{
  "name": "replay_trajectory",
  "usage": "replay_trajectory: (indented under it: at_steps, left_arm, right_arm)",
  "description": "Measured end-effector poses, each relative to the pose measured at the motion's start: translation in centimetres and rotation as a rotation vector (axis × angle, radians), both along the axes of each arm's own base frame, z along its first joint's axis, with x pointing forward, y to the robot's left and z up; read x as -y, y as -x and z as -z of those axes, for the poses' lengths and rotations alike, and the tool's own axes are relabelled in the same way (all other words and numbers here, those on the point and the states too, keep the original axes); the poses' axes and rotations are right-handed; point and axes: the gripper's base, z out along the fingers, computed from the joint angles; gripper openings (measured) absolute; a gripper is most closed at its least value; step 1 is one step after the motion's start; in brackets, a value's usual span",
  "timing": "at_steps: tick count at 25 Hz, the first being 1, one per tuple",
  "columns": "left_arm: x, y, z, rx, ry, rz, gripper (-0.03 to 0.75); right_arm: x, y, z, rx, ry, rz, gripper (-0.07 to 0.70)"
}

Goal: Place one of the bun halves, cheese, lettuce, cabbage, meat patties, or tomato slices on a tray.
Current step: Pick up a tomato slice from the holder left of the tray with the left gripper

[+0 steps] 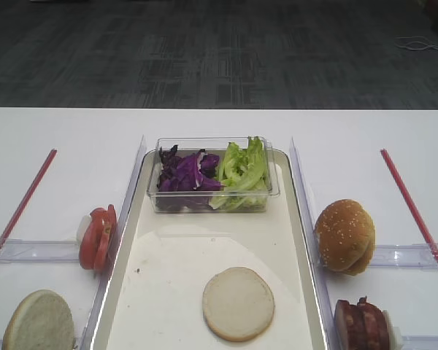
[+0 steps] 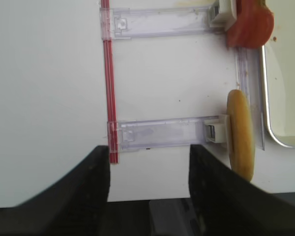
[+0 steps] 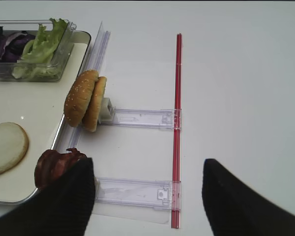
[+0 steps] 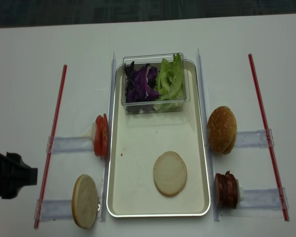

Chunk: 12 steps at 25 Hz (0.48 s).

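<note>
Beside tray [image 1: 296, 219], upright tomato slices [image 1: 97, 237]

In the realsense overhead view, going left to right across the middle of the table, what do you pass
Left red strip → tomato slices → tray with one flat bun half lying on it → sesame bun halves standing on edge → right red strip.

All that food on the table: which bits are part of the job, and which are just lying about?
Part of the job:
tray
flat bun half
tomato slices
meat patties
sesame buns
lettuce
cabbage

Just lying about:
red strips
clear racks
</note>
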Motion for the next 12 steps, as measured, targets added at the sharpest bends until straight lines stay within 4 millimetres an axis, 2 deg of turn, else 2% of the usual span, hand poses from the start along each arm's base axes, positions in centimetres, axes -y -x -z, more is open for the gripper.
replay_trajectory:
  at_steps: [12]
  left_arm:
    - [0.2,-4.6,0.1,-0.106,-0.006,0.000,0.379]
  right_arm:
    - [0.0,0.0,0.0,0.000,0.000,0.000,0.475]
